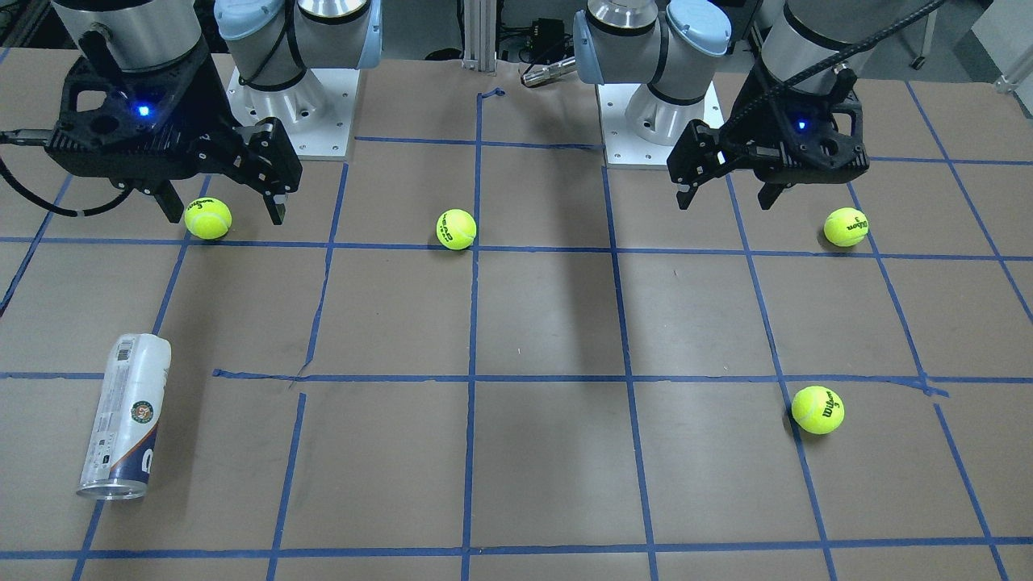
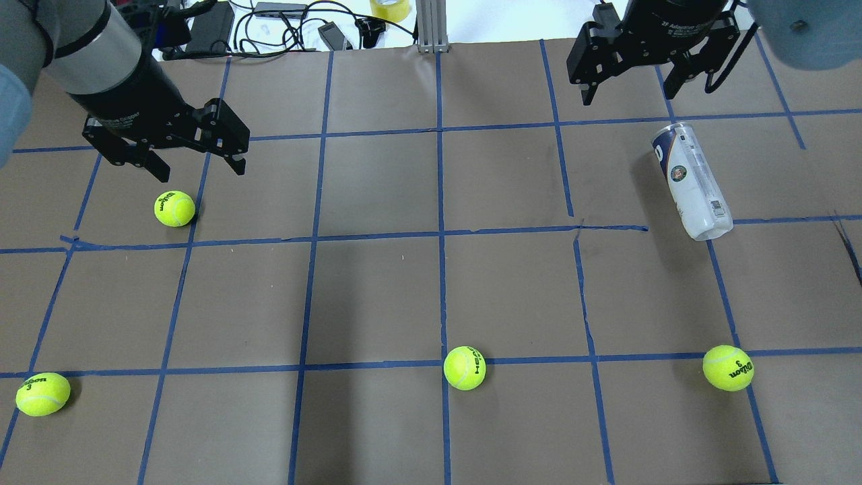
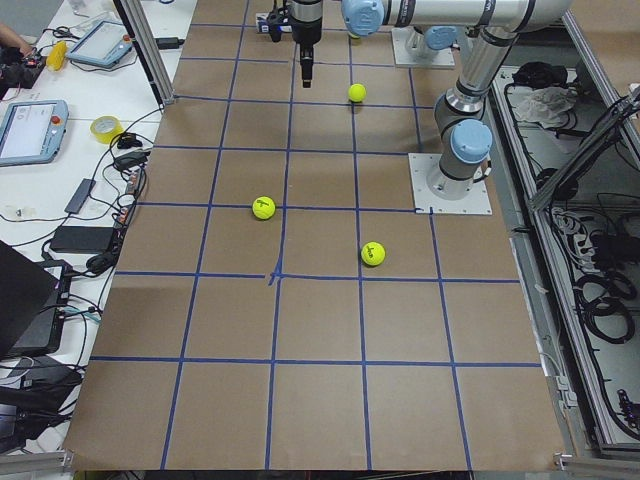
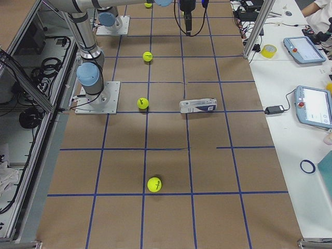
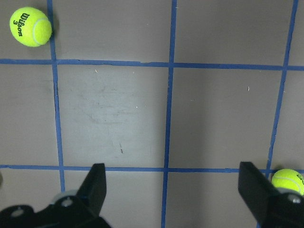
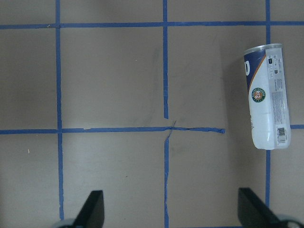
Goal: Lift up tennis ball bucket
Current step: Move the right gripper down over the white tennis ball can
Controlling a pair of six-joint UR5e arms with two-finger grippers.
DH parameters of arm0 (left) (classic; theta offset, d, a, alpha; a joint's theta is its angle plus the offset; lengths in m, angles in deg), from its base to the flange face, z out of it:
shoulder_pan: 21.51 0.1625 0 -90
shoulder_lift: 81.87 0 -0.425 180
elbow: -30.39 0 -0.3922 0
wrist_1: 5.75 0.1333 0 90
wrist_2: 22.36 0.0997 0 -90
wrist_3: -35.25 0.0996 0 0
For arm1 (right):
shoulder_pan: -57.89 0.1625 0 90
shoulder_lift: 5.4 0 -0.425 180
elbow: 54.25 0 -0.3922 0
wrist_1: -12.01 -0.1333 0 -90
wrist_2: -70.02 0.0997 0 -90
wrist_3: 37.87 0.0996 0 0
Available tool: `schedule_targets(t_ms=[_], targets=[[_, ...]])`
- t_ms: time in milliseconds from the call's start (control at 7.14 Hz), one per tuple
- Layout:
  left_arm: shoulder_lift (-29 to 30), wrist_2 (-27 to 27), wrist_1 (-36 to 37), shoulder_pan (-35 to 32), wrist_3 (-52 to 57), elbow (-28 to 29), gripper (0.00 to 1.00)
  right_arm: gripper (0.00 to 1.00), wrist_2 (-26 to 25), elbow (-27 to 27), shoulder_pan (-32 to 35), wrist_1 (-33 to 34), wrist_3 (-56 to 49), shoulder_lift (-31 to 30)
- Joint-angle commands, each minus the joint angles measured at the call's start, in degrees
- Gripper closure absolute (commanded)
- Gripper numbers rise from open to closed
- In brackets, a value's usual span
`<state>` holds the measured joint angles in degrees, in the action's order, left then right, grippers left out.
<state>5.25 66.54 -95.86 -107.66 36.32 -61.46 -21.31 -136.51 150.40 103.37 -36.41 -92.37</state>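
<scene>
The tennis ball bucket [image 2: 692,182] lies on its side on the brown table, on my right half, with its metallic rim pointing away from my base. It also shows in the front view [image 1: 125,415], the right wrist view [image 6: 267,97] and the exterior right view [image 4: 198,106]. My right gripper [image 2: 630,81] hangs open and empty above the table. In its wrist view [image 6: 173,213] the bucket lies apart, ahead and to the right. My left gripper [image 2: 195,158] is open and empty above bare table.
Several yellow-green tennis balls lie on the taped grid: near-left [image 2: 42,394], centre [image 2: 465,367] and near-right [image 2: 727,367]. The left wrist view shows two balls [image 5: 30,26] [image 5: 288,180]. Cables and devices lie beyond the far edge [image 2: 269,20].
</scene>
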Motion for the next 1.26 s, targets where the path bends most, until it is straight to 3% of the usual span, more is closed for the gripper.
schedule_targets(t_ms=[0, 280, 420, 700, 840, 1120], targets=[[0.1, 0.3, 0.0, 0.0, 0.0, 0.0, 0.0, 0.0, -0.7, -0.1, -0.1, 0.1, -1.0, 0.0], [0.1, 0.5, 0.0, 0.0, 0.0, 0.0, 0.0, 0.0, -2.1, 0.2, -2.0, 2.7, -0.8, 1.2], [0.2, 0.4, 0.2, 0.0, 0.0, 0.0, 0.0, 0.0, -2.0, 1.4, -7.5, 5.1, -2.2, 5.0], [0.2, 0.6, 0.0, 0.1, 0.1, -0.1, 0.0, 0.0, -2.5, 8.0, -14.8, 12.6, -13.3, 17.8], [0.2, 0.6, 0.2, 0.1, 0.1, 0.0, 0.0, 0.0, -1.8, 10.8, -16.5, 14.3, -13.2, 23.5], [0.2, 0.6, 0.2, 0.1, 0.1, -0.1, 0.0, 0.0, -1.8, 11.7, -16.7, 25.2, -13.2, 32.6]])
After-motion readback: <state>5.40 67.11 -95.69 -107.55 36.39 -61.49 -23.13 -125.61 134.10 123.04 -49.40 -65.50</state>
